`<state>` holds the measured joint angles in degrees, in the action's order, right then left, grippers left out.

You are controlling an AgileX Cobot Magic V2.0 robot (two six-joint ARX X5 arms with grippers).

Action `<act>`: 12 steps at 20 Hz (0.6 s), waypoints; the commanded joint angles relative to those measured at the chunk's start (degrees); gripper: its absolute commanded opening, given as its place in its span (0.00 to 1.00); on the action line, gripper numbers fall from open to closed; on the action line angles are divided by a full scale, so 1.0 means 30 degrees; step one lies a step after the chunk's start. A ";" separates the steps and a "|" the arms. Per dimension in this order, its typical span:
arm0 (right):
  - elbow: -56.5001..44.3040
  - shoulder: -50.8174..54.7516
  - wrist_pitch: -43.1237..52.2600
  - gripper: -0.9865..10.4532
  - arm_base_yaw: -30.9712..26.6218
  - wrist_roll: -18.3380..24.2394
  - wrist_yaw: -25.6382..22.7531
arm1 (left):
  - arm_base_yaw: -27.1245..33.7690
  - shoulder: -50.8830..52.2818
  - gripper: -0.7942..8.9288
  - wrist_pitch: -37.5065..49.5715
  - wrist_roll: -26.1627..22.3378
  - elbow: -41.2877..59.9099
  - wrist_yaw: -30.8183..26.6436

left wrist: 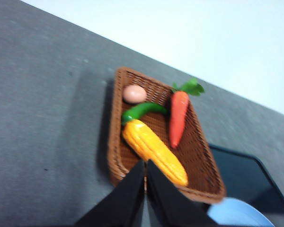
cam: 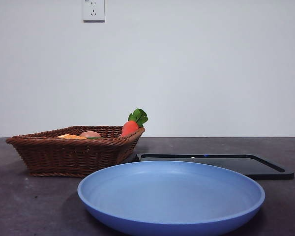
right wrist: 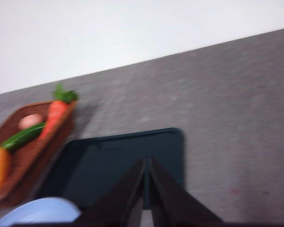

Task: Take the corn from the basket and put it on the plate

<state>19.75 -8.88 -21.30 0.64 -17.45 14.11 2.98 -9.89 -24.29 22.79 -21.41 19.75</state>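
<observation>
Nothing has been lifted yet. The corn (left wrist: 154,152) lies inside the basket (left wrist: 114,142), stretched along one side, with a green pepper-like piece (left wrist: 141,110) touching its far end, a small peach-pink ball (left wrist: 134,93) in the corner beyond, and a carrot (left wrist: 178,116) leaning on the right wall, at an angle to the corn. From the low front view only a sliver of the cob shows above the wicker rim.

The left gripper (left wrist: 146,165) is held back from the basket, nearly level, its jaws pressed together with nothing between them. The right gripper (right wrist: 146,163) waits back from the black tray (right wrist: 118,165), also nearly level, jaws likewise clenched and empty. The blue plate (cam: 171,199) sits bare on the dark surface (cam: 19,206), near the basket and just in front of the tray.

What worries me is how crowded that basket is. With the jaws closed as they are, a descent would simply jab the cob; they need to spread first. The cob looks glossy and rounded, so a grip near its tapered end could let it squirt out or tip. A wide opening might also catch the carrot or the green piece, or snag the flared wicker wall and drag the whole basket along.
</observation>
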 commanded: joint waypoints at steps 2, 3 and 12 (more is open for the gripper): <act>0.1785 -0.1843 -0.0991 0.09 0.0015 0.0568 0.1719 | 0.0051 -0.1632 0.09 -0.1464 -0.2259 -0.1676 0.0867; 0.2208 -0.2433 -0.1260 0.09 0.0015 0.0918 0.2412 | 0.0051 -0.2106 0.09 -0.1945 -0.2645 -0.2062 0.1013; 0.5391 -0.7009 -0.5173 0.09 0.0444 0.3942 0.5625 | -0.0401 -0.5282 0.09 -0.5071 -0.4663 -0.4561 0.2353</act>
<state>34.85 -29.04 -36.42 1.65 -8.95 30.50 1.93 -25.17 -39.24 10.98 -33.91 26.28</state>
